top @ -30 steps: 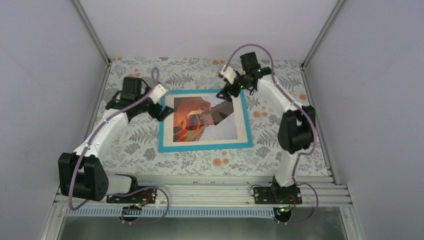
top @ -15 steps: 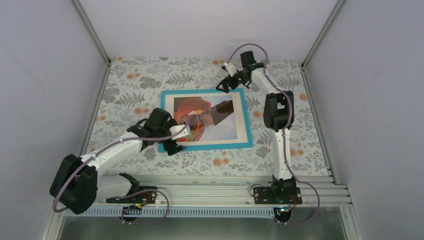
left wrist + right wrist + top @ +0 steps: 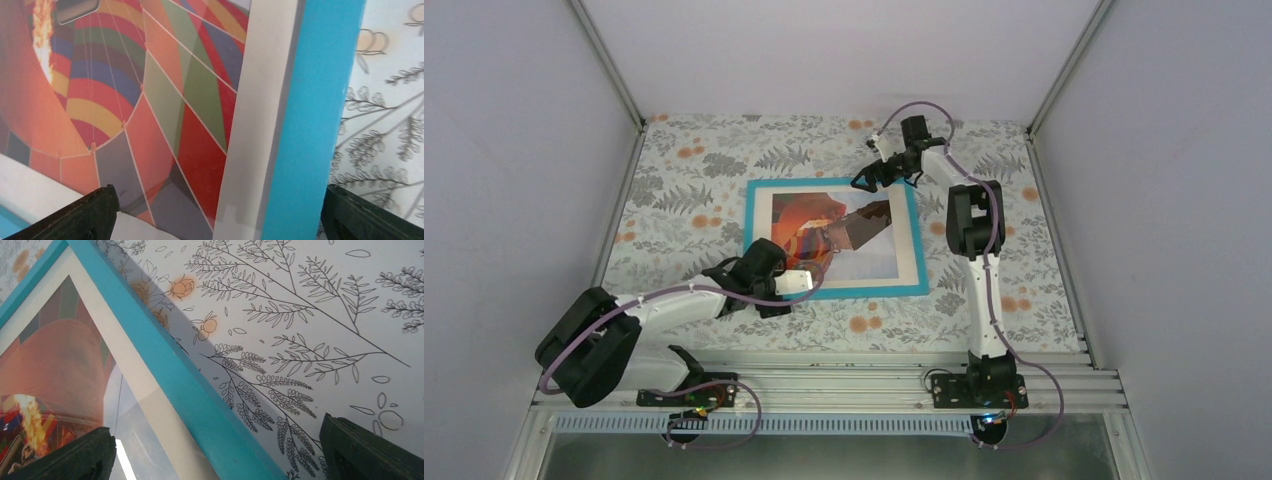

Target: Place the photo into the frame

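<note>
The frame (image 3: 874, 292) lies flat on the floral cloth, turquoise rim up. The photo (image 3: 809, 215) of the orange-red balloon shows inside it, bordered by a cream mat (image 3: 908, 250). My left gripper (image 3: 816, 278) is open and low over the frame's near left part. In the left wrist view it (image 3: 220, 222) straddles the rim (image 3: 320, 100), mat (image 3: 260, 100) and photo (image 3: 125, 100). My right gripper (image 3: 864, 183) is open at the frame's far edge. In the right wrist view it (image 3: 215, 457) straddles the rim (image 3: 165, 355), with the photo (image 3: 50, 370) at the left.
The floral tablecloth (image 3: 984, 290) surrounds the frame on all sides. Grey walls and metal posts (image 3: 609, 70) bound the table at left, right and back. A metal rail (image 3: 844, 385) runs along the near edge. The pane reflects the right arm.
My left arm swung from the frame's far left side down to its near left part. My right arm came down over the frame's far edge. The frame has not moved.
</note>
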Motion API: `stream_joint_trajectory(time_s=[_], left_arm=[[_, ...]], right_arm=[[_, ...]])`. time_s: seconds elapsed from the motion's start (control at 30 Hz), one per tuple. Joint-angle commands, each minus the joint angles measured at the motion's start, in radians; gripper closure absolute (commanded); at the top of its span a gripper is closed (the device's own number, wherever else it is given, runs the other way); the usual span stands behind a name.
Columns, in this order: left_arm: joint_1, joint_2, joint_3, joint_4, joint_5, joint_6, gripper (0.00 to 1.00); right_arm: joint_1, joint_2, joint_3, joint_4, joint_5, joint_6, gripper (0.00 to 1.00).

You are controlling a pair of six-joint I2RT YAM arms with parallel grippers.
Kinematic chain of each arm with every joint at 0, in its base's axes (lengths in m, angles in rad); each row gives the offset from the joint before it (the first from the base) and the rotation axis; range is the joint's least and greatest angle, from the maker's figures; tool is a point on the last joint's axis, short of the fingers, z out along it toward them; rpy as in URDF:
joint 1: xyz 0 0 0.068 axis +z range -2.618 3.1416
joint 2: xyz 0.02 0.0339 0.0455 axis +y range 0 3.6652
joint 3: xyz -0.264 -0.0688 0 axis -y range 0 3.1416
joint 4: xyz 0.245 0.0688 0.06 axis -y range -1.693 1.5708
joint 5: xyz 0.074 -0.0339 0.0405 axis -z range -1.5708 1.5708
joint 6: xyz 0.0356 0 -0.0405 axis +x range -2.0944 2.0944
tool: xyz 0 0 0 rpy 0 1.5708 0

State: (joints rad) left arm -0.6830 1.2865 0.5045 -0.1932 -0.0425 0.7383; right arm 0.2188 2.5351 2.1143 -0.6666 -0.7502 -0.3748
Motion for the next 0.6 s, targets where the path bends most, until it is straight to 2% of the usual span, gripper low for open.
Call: stream_joint_trajectory(time_s=[0.0, 0.23, 0.57], left_arm=[[-0.003, 0.032, 0.017, 0.056, -0.123, -0.025, 0.00], [0.065, 0.039, 0.018, 0.071, -0.148, -0.046, 0.00], [0.277, 0.192, 0.119, 0.153, -0.135, -0.064, 0.00]], right_arm=[[-0.026, 0.006, -0.046, -0.028, -0.068, 0.029, 0.00], [-0.081, -0.025, -0.101, -0.212, -0.106, -0.043, 0.01], [-0.130, -0.223, -0.421, -0.407, -0.116, -0.232, 0.02]])
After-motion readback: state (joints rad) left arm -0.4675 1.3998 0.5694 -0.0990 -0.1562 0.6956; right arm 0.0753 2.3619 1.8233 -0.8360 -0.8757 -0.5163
